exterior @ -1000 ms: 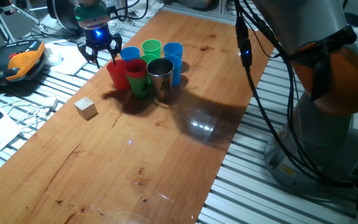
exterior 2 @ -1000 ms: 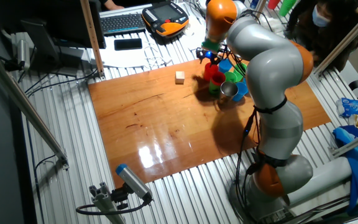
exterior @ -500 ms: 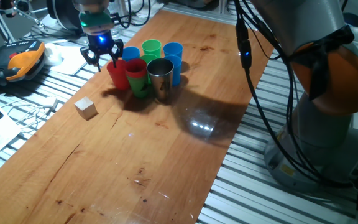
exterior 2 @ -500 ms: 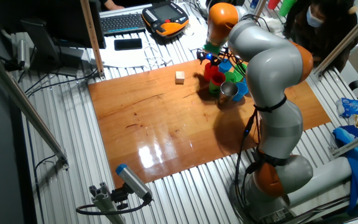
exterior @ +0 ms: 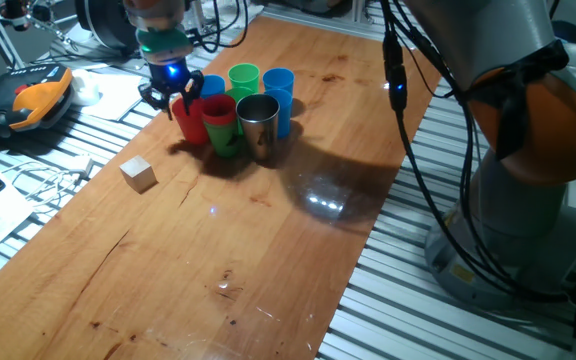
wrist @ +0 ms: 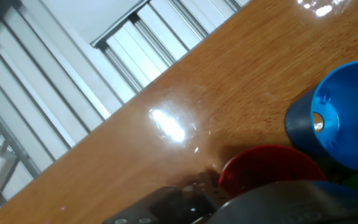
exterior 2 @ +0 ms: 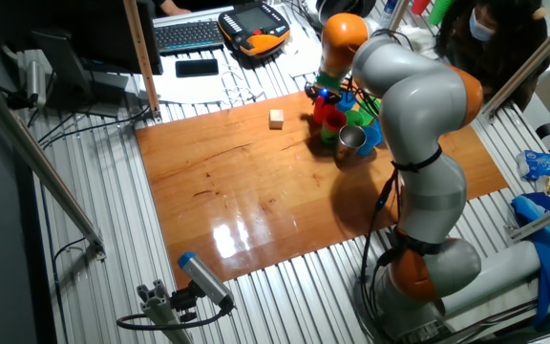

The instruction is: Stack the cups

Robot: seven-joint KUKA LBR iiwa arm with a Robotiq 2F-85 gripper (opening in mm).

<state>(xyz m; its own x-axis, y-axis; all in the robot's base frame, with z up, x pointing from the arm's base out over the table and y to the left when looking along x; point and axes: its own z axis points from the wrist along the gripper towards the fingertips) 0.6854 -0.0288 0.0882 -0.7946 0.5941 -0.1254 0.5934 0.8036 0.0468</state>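
Observation:
Several cups stand bunched at the table's far end: a red cup, a red cup nested in a green one, a steel cup, a green cup and blue cups. My gripper hangs open at the cluster's left side, its fingers just over the red cup's rim; it also shows in the other fixed view. The hand view shows the red cup's rim just below the hand and an empty blue cup beside it.
A pale wooden cube lies left of the cups, also seen in the other fixed view. An orange teach pendant and cables lie off the table's left edge. The robot base stands on the right.
The gripper has moved down and slightly right, closer to the red cup. The cups and the cube have not moved.

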